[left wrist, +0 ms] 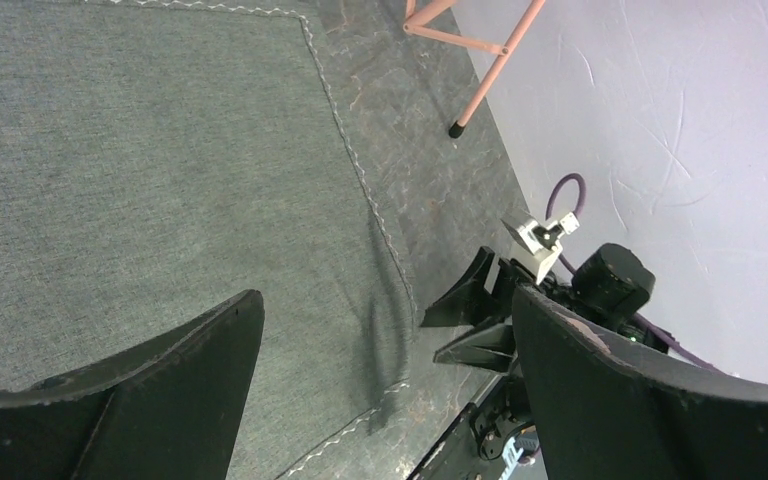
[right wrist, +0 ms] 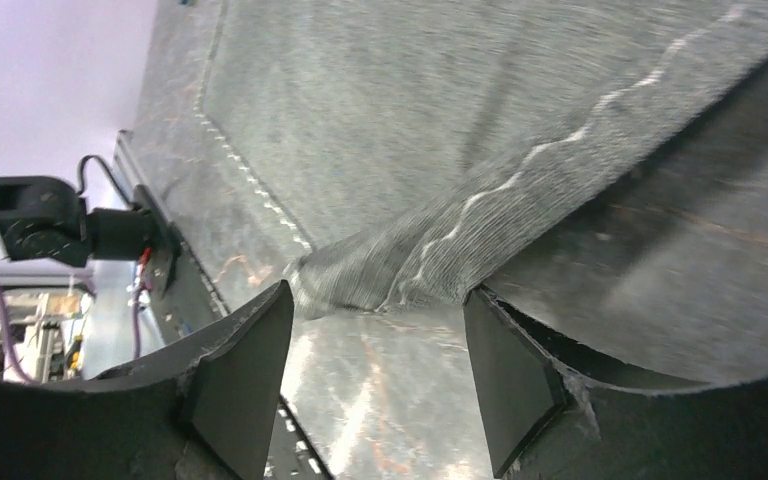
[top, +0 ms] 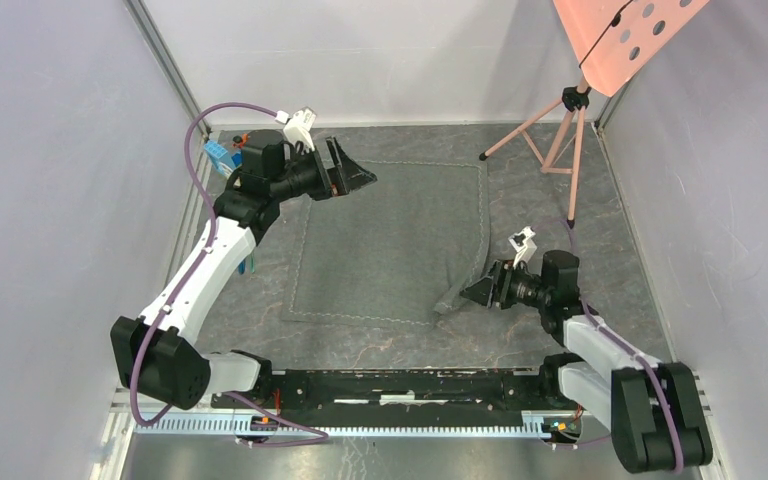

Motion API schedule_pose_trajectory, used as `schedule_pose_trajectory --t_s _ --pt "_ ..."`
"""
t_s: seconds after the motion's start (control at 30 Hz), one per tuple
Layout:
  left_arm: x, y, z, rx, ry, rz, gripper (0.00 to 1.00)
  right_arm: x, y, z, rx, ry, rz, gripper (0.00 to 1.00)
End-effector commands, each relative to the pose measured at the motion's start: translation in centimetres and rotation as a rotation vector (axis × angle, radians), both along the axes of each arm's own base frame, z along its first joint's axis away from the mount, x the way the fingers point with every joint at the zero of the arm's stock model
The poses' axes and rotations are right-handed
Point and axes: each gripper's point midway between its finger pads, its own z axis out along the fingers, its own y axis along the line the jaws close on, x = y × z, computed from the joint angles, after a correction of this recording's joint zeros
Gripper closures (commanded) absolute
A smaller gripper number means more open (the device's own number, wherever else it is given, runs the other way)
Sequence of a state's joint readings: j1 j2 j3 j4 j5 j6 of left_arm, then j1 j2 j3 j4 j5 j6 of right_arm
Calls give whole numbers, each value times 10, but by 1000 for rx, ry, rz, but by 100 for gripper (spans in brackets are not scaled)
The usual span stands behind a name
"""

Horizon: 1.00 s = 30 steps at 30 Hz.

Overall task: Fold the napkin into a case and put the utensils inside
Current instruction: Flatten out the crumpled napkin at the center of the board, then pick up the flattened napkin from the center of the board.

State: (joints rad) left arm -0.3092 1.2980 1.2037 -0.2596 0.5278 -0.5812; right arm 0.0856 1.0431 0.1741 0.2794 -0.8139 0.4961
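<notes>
From above: the napkin (top: 390,240) lies open and flat on the table (top: 520,180), with no fold in it yet. The left gripper (top: 352,170) hovers at the napkin's far-left corner, likely waiting to take that end. The right gripper (top: 475,290) sits low at the near-right corner, and the cloth there is bunched up off the table. That looks like the start of the first fold. A pink tripod (top: 560,135) stands beyond the napkin's far-right corner, clear of the work.

Left wrist: the left gripper (left wrist: 388,300) has its fingers spread wide over the napkin (left wrist: 160,180), with nothing between them. Across the cloth, the right gripper (left wrist: 460,315) noses in at the stitched edge.

Right wrist: the right gripper (right wrist: 375,310) straddles the raised corner of the napkin (right wrist: 410,130). The stitch line runs right between the fingers. They stand apart, with the cloth reaching from one finger to the other, so I call it spread and not yet pinching. Coming in low and edge-on makes sense, since it puts one finger under the thin cloth.
</notes>
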Motion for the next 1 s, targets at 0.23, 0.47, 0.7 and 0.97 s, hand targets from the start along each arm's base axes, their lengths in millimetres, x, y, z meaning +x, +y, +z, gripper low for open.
schedule_pose_trajectory --t_s 0.23,0.47,0.7,0.97 --pt "2 6 8 -12 -37 -9 0 17 -5 114 -2 -134 -159 33" --pt "5 5 1 -12 -18 -7 0 14 -87 63 -469 77 -465 33" --pt "7 2 -6 -20 13 -17 0 -14 -73 11 -489 312 -471 32" --pt "7 1 -9 -28 26 -21 0 -38 -62 -13 -632 534 -575 41"
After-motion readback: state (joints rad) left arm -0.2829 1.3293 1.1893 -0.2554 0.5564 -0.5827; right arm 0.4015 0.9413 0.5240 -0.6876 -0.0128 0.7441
